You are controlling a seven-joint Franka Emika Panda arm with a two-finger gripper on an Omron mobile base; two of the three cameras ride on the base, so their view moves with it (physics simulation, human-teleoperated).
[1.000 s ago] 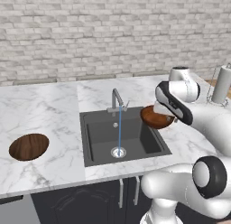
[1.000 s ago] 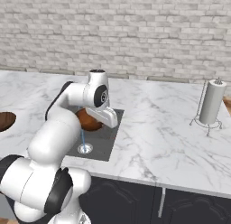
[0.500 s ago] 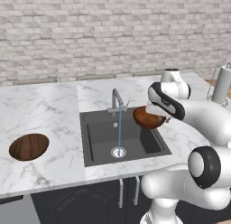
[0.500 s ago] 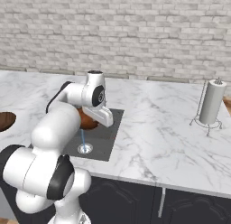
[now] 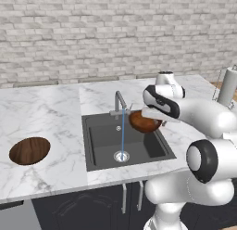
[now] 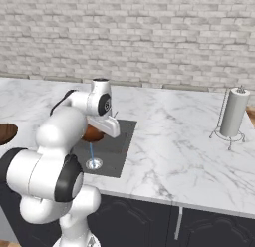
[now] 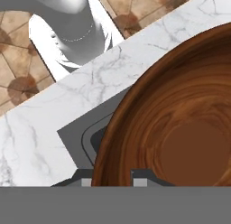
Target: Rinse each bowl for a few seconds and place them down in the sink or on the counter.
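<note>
Over the sink [image 5: 99,145], the pincer [image 7: 115,179] is clenched on the rim of 1 wooden bowl [image 5: 144,121], holding it tilted just beside the faucet [image 5: 119,102] and its thin water stream. The other bowl [image 5: 29,150] lies on the worktop [image 5: 41,113], well left of the basin.

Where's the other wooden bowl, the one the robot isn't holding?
In the left base view the second bowl lies on the counter, well left of the sink, away from the running faucet.
</note>
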